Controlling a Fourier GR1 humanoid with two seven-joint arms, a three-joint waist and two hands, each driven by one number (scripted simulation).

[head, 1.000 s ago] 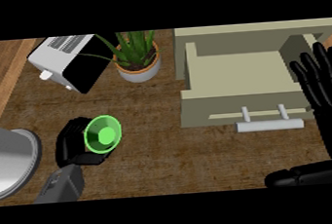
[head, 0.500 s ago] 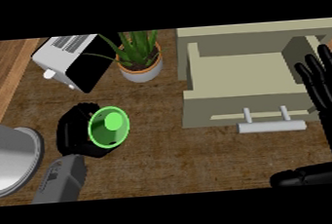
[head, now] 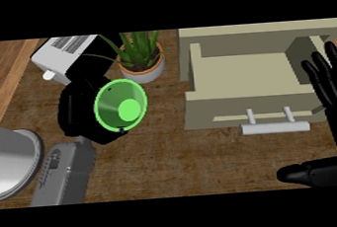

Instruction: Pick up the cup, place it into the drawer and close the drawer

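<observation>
1. The drawer [head: 245, 75] is the largest item. It stands open at upper right, with its handle [head: 275, 126] toward the robot. The cup is not yet inside.
2. The cup [head: 120, 108] is green and held left of the drawer, well apart from it, just below the plant pot [head: 143, 72]. Its mouth tilts toward the camera. Est. handling: light, rigid and smooth-walled, so prob. slippery. Best grip is round the side wall approx. mid-height, not at the rim.
3. L hand [head: 78, 117]: fingers are curled round the cup's back and sides, wrapping it.
4. R hand [head: 334, 94]: rests at the right edge by the drawer's side. Fingers are straight and spread, holding nothing. Contact w/ the drawer cannot be told.
</observation>
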